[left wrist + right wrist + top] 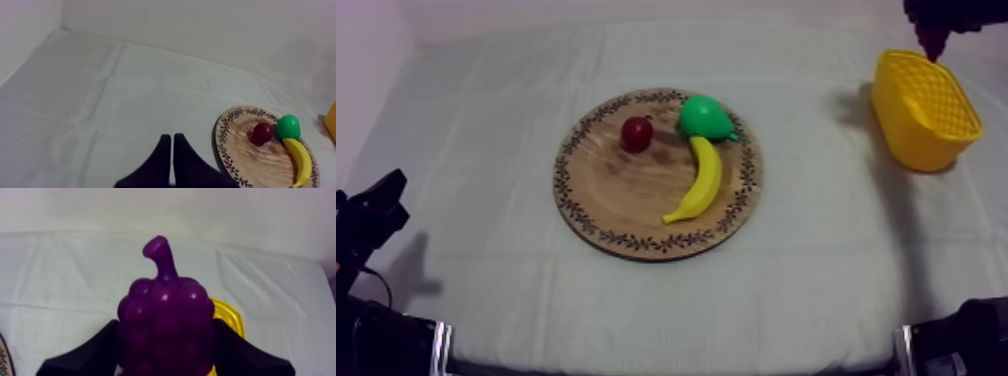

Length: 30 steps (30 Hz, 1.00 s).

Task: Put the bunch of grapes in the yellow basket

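Observation:
A purple bunch of grapes (164, 318) sits stem-up between the black fingers (87, 355) of my right gripper (165, 350), which is shut on it. The yellow basket (231, 316) lies just behind and below the grapes. From above, my right gripper (934, 38) hangs over the far rim of the yellow basket (924, 110) at the table's right. The round wooden board (626, 205) lies mid-table. My left gripper (376, 205) rests low at the left, and its fingers (165, 150) lie together as a narrow wedge.
The board holds a small red fruit (636, 133), a green pear (704, 117) and a banana (703, 180). The left wrist view shows the same board (235, 150), red fruit (262, 133), pear (289, 126) and banana (300, 160) ahead of the left gripper.

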Motion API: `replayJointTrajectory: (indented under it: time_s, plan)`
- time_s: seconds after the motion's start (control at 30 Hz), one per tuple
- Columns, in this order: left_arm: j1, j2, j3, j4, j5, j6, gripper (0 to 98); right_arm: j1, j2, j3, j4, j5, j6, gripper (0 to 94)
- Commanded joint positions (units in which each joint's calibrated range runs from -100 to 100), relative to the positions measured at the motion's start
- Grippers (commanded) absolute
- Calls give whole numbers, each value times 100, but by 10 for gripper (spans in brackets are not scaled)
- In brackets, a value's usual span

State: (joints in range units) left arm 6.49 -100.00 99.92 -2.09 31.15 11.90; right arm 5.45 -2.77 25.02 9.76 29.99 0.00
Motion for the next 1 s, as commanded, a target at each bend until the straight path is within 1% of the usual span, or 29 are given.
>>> replayJointTrajectory:
  time_s: [0.0,0.37,0.47,0.57,0.63,0.67,0.7,0.83,0.9,0.97]
  plan:
    - [-1,0,-4,-4,-3,-1,1,156,109,29,-16,35,92,336]
    - [-1,0,-4,-4,-3,-1,1,429,997,-30,-472,470,804,336]
    - [-1,0,-4,-4,-3,-1,1,475,1266,-117,-551,576,915,337]
    - [-1,0,-4,-4,-3,-1,1,544,1517,-299,-638,687,971,291]
    - [-1,0,-4,-4,-3,-1,1,599,1662,-448,-730,771,1035,290]
    - [-1,0,-4,-4,-3,-1,1,625,1725,-515,-790,811,1089,311]
    - [-1,0,-4,-4,-3,-1,1,649,1782,-576,-852,851,1158,352]
    - [-1,0,-4,-4,-3,-1,1,687,1922,-728,-1062,984,1501,583]
    - [-1,0,-4,-4,-3,-1,1,671,1949,-754,-1112,1011,1613,649]
    - [-1,0,-4,-4,-3,-1,1,654,1950,-751,-1148,1007,1687,684]
